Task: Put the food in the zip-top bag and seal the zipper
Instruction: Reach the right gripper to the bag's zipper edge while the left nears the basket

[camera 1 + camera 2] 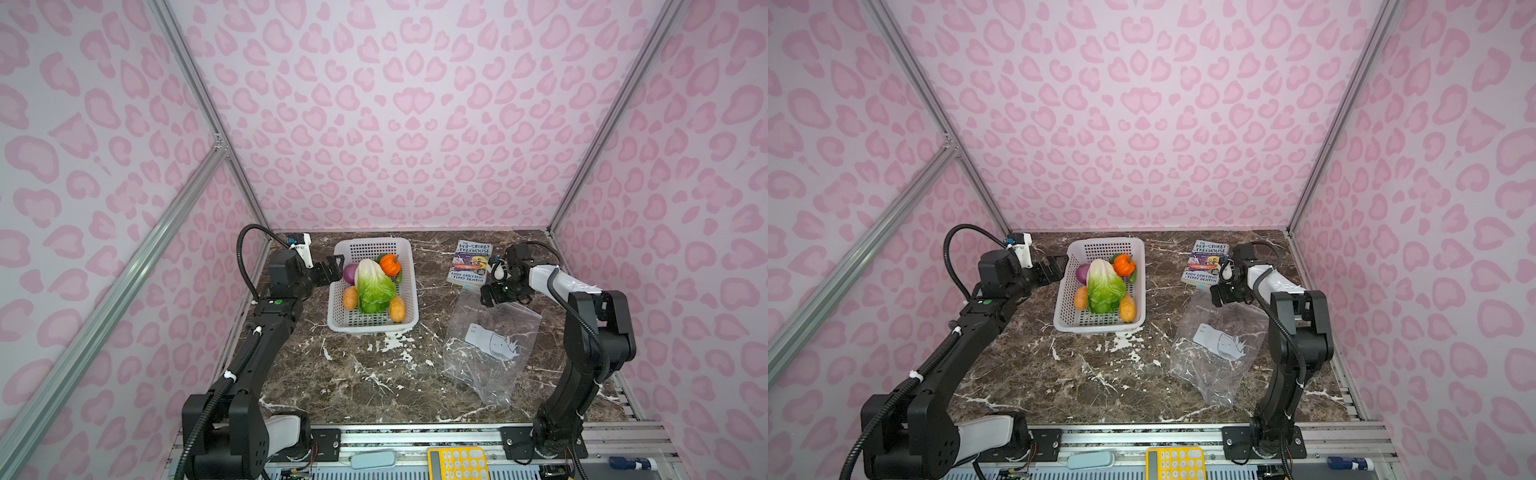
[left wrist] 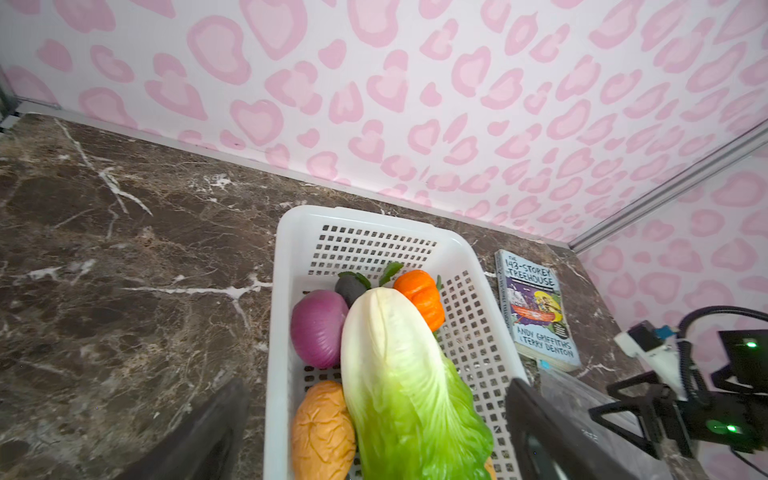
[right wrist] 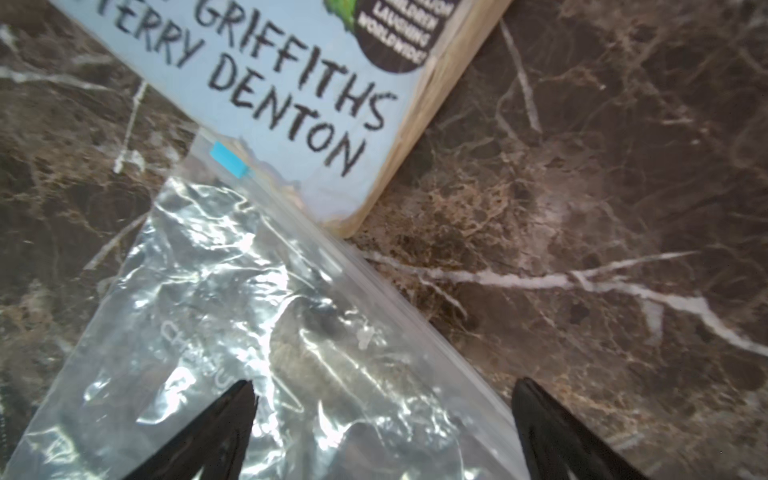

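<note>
Both claws are spread, empty. The left gripper (image 1: pixel 335 268) is held beside the toy vegetables (image 1: pixel 374 286) piled in the white basket (image 1: pixel 372 328); the right gripper (image 3: pixel 382 386), above the mouth of the zip-top bag (image 1: pixel 490 353), by the book (image 1: pixel 469 262).

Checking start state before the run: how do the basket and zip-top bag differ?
The basket is opaque white, perforated; the zip-top bag is clear, crinkled. The basket holds the food; the bag lies flat, apparently empty. The left gripper is at the basket, the right gripper over the bag's far edge. Both sit on the table.
</note>
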`<state>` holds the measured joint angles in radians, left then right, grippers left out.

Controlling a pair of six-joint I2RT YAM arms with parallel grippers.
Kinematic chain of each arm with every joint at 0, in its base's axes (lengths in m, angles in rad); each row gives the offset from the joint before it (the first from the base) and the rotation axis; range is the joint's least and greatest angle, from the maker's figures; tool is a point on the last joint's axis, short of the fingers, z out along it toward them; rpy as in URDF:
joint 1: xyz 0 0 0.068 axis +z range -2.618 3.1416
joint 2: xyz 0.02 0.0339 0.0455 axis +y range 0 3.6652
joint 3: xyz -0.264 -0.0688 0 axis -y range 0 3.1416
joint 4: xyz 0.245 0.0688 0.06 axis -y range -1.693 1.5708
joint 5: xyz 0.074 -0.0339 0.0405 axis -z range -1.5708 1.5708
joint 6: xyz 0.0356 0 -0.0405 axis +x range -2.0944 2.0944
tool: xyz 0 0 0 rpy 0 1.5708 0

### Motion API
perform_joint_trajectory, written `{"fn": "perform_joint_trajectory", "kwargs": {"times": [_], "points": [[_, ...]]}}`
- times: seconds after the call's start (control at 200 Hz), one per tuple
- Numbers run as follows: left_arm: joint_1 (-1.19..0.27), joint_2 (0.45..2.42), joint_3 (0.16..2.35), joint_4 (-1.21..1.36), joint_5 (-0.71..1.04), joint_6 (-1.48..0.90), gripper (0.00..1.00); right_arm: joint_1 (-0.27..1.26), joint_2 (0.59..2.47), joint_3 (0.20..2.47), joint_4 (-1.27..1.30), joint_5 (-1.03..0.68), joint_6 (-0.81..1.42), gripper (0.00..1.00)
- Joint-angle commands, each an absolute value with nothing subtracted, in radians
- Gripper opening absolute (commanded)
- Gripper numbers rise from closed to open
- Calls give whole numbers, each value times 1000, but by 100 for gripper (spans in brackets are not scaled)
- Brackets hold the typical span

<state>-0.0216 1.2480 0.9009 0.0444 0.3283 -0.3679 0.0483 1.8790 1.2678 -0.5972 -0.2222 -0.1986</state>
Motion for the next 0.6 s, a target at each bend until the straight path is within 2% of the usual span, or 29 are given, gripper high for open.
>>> {"fn": "perform_joint_trajectory", "kwargs": {"times": [0.0, 0.18, 0.235, 0.34, 0.45, 0.525, 0.595], "points": [[-26, 1219, 899, 57, 375, -391, 98, 52, 1919, 1278, -619, -248, -239, 92], [-31, 1203, 888, 61, 375, -407, 98, 93, 1943, 1261, -641, -209, -225, 75], [-33, 1197, 889, 61, 376, -410, 98, 98, 1932, 1245, -633, -204, -213, 67], [-37, 1188, 886, 61, 371, -417, 98, 98, 1908, 1213, -617, -200, -187, 42], [-37, 1177, 882, 63, 366, -426, 98, 98, 1885, 1190, -609, -193, -163, 20], [-37, 1172, 881, 62, 365, -431, 98, 98, 1864, 1176, -603, -184, -138, 1], [-38, 1165, 879, 61, 364, -436, 98, 96, 1841, 1159, -597, -182, -112, 0]]}}
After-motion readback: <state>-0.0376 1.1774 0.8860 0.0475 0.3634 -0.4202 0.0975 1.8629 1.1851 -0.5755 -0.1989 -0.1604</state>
